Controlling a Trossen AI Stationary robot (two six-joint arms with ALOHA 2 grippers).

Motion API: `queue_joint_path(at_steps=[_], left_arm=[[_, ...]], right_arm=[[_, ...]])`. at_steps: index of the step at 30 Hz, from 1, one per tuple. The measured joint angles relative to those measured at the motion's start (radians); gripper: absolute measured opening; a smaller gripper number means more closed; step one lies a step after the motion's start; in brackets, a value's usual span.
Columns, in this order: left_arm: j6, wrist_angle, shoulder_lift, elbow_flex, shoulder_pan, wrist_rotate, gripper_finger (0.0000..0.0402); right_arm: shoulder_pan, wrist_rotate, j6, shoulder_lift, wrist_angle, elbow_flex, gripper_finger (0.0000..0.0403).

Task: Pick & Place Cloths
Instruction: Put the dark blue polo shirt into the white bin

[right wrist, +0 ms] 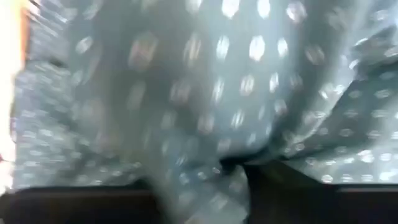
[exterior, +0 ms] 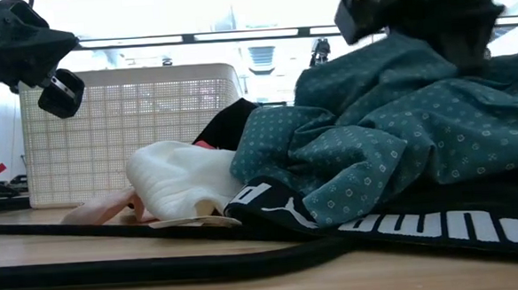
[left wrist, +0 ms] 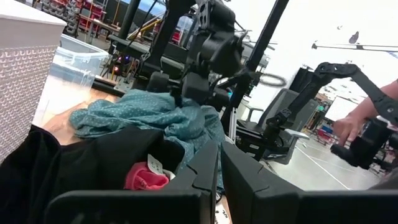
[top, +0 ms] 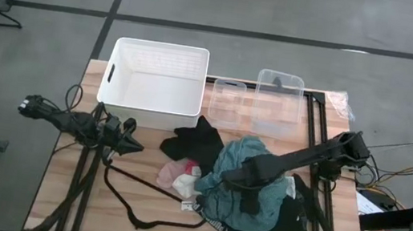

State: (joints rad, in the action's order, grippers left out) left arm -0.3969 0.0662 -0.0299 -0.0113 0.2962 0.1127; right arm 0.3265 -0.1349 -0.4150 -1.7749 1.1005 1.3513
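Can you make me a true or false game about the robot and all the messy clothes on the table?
1. The white basket is full of clothes. False: it is empty.
2. The right gripper is down on the teal garment. True.
3. The left gripper is holding a sock. False: it hangs beside the pile holding nothing, fingers together.
4. A black wire hanger lies on the table. True.
5. The black waistband has white letters. True.
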Motion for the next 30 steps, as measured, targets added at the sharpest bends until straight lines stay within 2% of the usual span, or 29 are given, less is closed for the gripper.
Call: queue_joint_path(at_steps=[2,6,19,30], left_arm=[[0.0,-0.001,0.0,0.0,0.0,0.0,0.0025],[0.0,-0.002,0.0,0.0,0.0,0.0,0.0025],[0.0,0.0,0.0,0.0,0.0,0.0,0.0025],[0.0,0.001,0.0,0.0,0.0,0.0,0.0025]], right_arm=[[-0.004,-0.001,-0.008,0.015,0.007,0.019,0.0024],[-0.01,-0.004,-0.051,0.053,0.034,0.068,0.0014],[-0.062,0.066,-0.135,0.159,0.072,0.281,0.0011],[-0.119,0.113,-0.151,0.171,0.071,0.524,0.001]])
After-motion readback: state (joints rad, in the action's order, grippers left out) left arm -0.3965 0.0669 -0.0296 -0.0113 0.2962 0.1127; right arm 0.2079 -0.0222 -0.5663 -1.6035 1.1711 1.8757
